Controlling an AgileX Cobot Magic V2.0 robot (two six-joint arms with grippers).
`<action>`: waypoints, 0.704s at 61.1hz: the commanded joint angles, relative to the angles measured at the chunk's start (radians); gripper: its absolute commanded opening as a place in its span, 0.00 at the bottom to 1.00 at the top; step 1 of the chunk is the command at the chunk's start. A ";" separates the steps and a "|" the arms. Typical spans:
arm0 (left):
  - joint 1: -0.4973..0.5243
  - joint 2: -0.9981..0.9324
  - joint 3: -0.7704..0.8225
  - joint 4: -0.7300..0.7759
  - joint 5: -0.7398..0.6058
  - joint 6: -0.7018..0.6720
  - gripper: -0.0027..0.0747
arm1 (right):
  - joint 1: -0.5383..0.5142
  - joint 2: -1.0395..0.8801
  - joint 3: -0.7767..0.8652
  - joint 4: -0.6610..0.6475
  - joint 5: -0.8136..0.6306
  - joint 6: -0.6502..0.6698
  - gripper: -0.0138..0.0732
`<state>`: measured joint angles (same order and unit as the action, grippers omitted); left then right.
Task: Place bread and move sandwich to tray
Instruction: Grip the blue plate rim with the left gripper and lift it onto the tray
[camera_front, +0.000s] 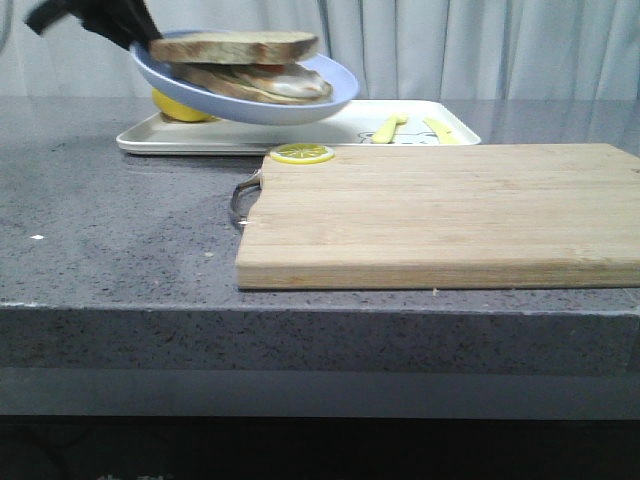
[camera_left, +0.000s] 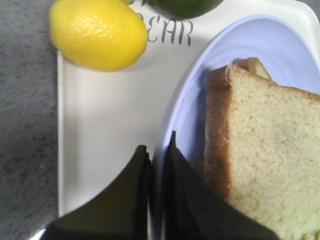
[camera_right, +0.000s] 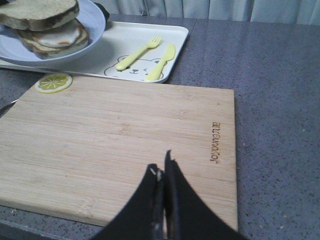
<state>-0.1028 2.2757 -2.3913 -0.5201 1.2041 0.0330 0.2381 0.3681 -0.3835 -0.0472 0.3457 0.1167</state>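
Note:
My left gripper (camera_left: 157, 150) is shut on the rim of the pale blue plate (camera_front: 330, 100), which hangs tilted above the left part of the cream-white tray (camera_front: 300, 140). On the plate rests the sandwich (camera_front: 250, 65): a bread (camera_left: 270, 155) slice on top, fried egg and another slice beneath. In the right wrist view the sandwich (camera_right: 45, 25) sits on the plate (camera_right: 95, 22) over the tray (camera_right: 175, 37). My right gripper (camera_right: 162, 167) is shut and holds nothing, held well above the table.
A whole lemon (camera_left: 97, 35) and a green fruit (camera_left: 185, 6) lie on the tray's left end. A yellow fork (camera_right: 137, 52) and knife (camera_right: 162, 62) lie on its right end. A lemon slice (camera_front: 302, 153) sits on the cutting board's (camera_front: 440, 215) far left corner.

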 joint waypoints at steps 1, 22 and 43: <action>-0.018 0.025 -0.161 -0.070 -0.006 -0.045 0.01 | -0.005 0.005 -0.026 0.002 -0.078 0.001 0.09; -0.020 0.214 -0.369 -0.086 -0.013 -0.063 0.01 | -0.005 0.005 -0.026 0.002 -0.072 0.001 0.09; -0.020 0.260 -0.369 -0.126 -0.136 -0.024 0.01 | -0.005 0.005 -0.026 0.002 -0.075 0.001 0.09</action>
<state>-0.1195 2.6100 -2.7245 -0.5870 1.1639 -0.0053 0.2381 0.3681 -0.3835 -0.0472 0.3457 0.1186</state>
